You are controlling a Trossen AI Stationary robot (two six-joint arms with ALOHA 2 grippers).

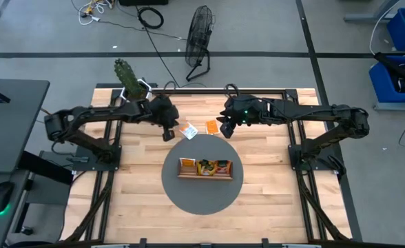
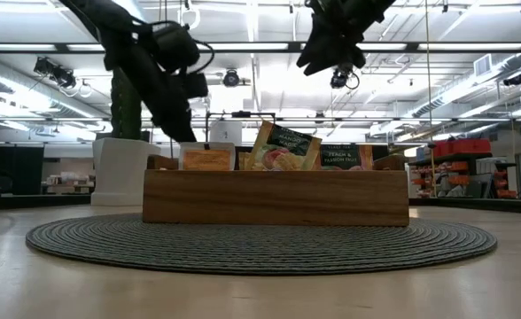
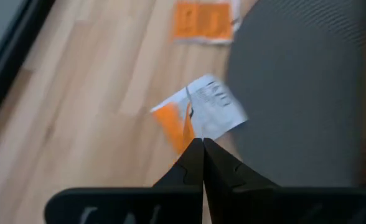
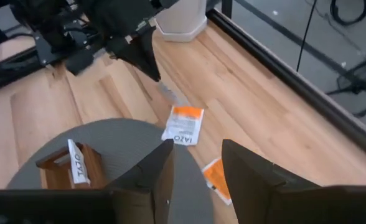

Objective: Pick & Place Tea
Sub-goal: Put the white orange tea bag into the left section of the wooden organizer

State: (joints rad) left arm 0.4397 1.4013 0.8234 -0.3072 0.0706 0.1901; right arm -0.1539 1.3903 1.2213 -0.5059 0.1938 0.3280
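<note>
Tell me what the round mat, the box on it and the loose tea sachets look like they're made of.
The round mat looks like woven cord or fibre, grey and matte: ribbed concentric rings show. The box looks like plain wood, with visible grain and a dull finish. The sachet looks like printed paper or foil-paper; it lies flat and thin, so which one is unclear.

Two loose tea sachets on the desk, one orange-and-white (image 1: 187, 130) at the mat's 11 o'clock edge, one orange (image 1: 211, 127) at its 12 o'clock, one wooden tray (image 1: 204, 176) with about three sachets upright inside, one round grey mat (image 1: 202, 196), two arms, two hands, left (image 1: 168, 133) and right (image 1: 227, 131)
</note>
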